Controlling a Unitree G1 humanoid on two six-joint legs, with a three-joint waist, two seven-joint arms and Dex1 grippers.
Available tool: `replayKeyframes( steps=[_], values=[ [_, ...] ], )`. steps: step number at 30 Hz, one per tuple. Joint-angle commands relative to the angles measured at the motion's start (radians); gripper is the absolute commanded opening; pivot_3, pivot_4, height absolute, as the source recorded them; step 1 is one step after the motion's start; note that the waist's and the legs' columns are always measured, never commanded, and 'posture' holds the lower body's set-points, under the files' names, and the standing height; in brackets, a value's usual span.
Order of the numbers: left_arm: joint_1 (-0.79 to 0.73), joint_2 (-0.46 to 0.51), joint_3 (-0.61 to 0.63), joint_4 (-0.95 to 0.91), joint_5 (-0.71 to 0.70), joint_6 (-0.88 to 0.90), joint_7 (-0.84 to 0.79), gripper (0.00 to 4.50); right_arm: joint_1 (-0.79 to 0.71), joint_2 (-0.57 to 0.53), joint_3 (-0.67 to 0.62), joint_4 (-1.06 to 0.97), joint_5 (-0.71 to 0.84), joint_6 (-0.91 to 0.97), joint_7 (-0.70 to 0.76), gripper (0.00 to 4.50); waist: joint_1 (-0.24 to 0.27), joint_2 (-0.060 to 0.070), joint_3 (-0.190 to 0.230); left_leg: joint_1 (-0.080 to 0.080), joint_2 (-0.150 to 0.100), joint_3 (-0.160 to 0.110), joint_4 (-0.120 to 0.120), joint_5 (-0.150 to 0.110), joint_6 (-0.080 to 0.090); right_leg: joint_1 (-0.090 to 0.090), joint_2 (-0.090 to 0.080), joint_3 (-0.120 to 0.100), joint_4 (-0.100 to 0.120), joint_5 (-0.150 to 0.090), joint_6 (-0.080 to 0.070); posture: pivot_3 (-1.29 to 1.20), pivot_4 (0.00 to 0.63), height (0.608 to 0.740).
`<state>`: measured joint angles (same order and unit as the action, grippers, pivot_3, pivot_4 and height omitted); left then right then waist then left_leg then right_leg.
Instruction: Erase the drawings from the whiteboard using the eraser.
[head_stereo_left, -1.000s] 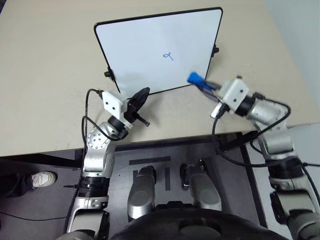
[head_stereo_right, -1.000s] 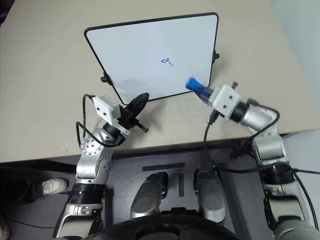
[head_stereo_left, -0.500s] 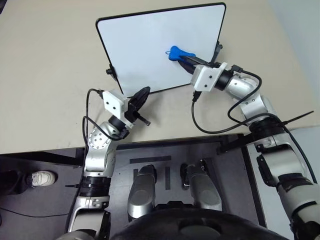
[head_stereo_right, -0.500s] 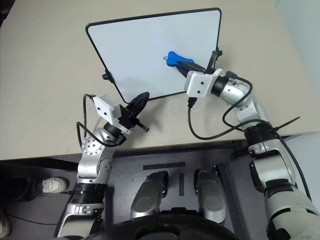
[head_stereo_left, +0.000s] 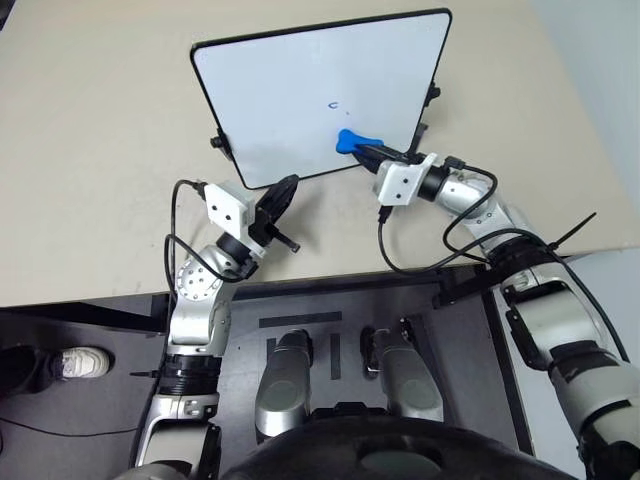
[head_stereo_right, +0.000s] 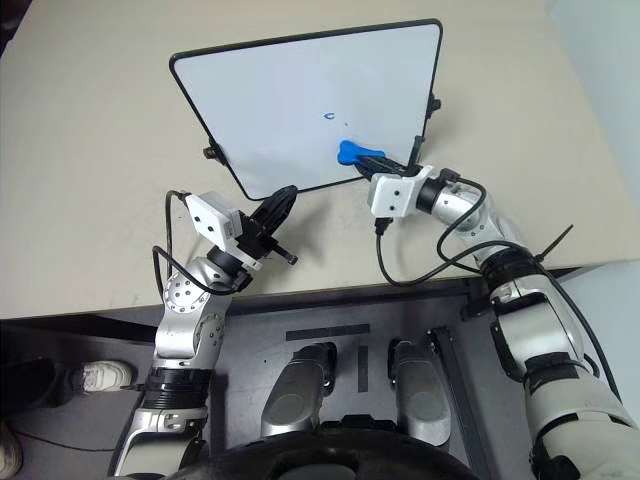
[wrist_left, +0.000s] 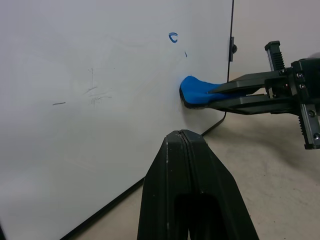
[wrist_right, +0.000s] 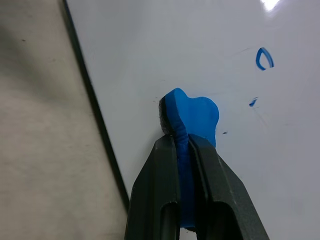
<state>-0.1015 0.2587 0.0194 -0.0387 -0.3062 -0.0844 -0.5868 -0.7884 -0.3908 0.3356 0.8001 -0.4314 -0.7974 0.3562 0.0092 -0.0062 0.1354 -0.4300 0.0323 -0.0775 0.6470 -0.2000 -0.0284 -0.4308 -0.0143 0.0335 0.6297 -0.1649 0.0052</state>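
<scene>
Right gripper (head_stereo_left: 364, 148) clamps blue eraser (head_stereo_left: 352, 139), pressing it flat against whiteboard (head_stereo_left: 290, 90) near lower right edge; small blue drawing remnant (head_stereo_left: 332, 104) sits just above eraser; left gripper (head_stereo_left: 283, 192) pinched together, empty, at board's bottom edge; board stands tilted on beige table (head_stereo_left: 90, 150).

whiteboard (head_stereo_left: 300, 90): propped on table (head_stereo_left: 90, 150)
eraser (head_stereo_left: 352, 141): against whiteboard, below drawings (head_stereo_left: 333, 104)
left gripper (head_stereo_left: 283, 190): before the whiteboard's lower edge

1 whiteboard (head_stereo_left: 300, 90), 1 eraser (head_stereo_left: 351, 140), 2 end effectors (head_stereo_left: 374, 150) (head_stereo_left: 281, 193).
</scene>
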Motion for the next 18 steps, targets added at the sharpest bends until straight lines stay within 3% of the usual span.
replayKeyframes(
  steps=[1, 8, 18],
  values=[
    [-0.011, 0.002, -0.004, -0.037, 0.002, -0.014, -0.005, 0.0, -0.081, 0.002, -0.036, -0.026, -0.022, -0.016, -0.111, 0.01, -0.003, 0.001, 0.0, -0.001, 0.0, 0.0, 0.0, 0.0, 0.0, -0.001, 0.0, 0.0, 0.0, 0.0, 0.0, 0.0, 0.15, 0.74],
    [-0.021, 0.002, -0.002, -0.024, 0.002, -0.014, -0.006, 0.0, -0.128, -0.007, -0.033, -0.015, -0.054, -0.037, -0.206, 0.01, -0.008, 0.001, 0.0, -0.001, 0.0, 0.0, -0.001, 0.0, 0.0, -0.002, 0.0, 0.0, 0.0, 0.0, 0.0, 0.0, 0.15, 0.74],
    [-0.023, -0.002, -0.004, -0.021, 0.006, -0.019, -0.008, 0.0, -0.061, 0.017, 0.031, 0.063, -0.04, -0.046, -0.102, 0.01, -0.008, 0.001, 0.0, -0.001, 0.0, 0.0, -0.001, -0.003, -0.005, -0.001, 0.0, 0.0, -0.001, 0.0, 0.0, 0.0, 0.15, 0.74]
  ],
)
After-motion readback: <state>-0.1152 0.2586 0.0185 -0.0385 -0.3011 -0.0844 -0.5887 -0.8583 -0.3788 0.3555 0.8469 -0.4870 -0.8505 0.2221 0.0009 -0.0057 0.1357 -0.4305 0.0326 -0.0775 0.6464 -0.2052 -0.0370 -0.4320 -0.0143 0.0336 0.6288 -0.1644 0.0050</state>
